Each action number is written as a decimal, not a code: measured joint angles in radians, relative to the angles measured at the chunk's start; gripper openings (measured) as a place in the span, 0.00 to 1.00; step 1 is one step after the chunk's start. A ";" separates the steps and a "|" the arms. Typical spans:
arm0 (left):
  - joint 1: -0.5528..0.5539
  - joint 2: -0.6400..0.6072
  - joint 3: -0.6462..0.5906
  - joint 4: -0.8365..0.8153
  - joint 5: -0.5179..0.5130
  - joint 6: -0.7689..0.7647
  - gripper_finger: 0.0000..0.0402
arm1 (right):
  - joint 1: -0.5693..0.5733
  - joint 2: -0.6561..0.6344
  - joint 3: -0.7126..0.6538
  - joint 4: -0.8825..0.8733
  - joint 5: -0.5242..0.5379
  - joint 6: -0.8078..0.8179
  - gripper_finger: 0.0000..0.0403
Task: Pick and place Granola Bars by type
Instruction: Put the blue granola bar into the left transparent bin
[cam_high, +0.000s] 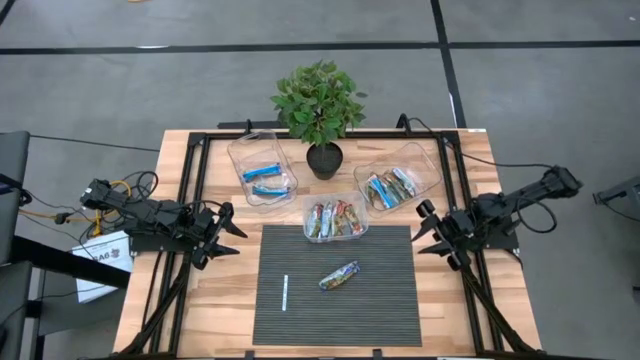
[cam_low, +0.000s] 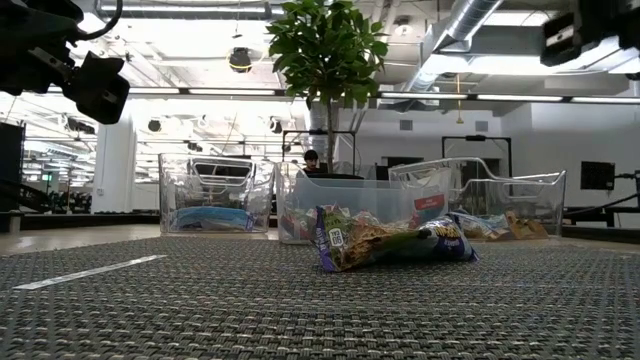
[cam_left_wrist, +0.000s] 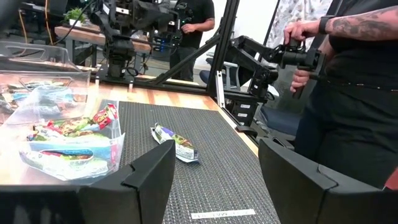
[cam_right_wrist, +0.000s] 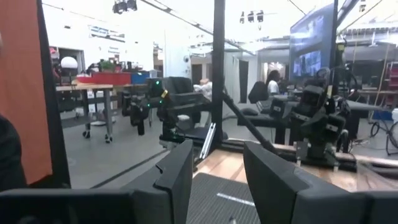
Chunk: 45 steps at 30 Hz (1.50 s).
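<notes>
Nearest you lies the dark ribbed mat (cam_high: 300, 310); take it as the reference. Off its left edge your left gripper (cam_high: 228, 236) hangs over bare wood, fingers spread wide, holding nothing. On the mat's left part lies a thin white stick (cam_high: 285, 293). Near the centre of the mat rests one granola bar (cam_high: 339, 275), alone. Beyond the mat's far edge stand three clear tubs: left tub (cam_high: 262, 168) with blue bars, middle tub (cam_high: 335, 218) touching the edge with multicoloured bars, right tub (cam_high: 398, 178) with more bars. Off the mat's right edge your right gripper (cam_high: 426, 230) hangs partly open, empty.
</notes>
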 joint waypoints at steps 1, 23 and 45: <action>0.000 0.000 0.000 0.000 0.000 0.000 0.56 | 0.000 -0.016 -0.008 -0.003 0.000 0.002 0.34; 0.000 0.000 0.000 0.000 0.000 0.003 0.56 | 0.000 -0.267 -0.071 -0.340 0.082 -0.032 0.35; 0.000 0.000 0.000 0.000 0.000 0.000 0.56 | -0.002 -0.262 -0.072 -0.362 0.084 -0.024 0.34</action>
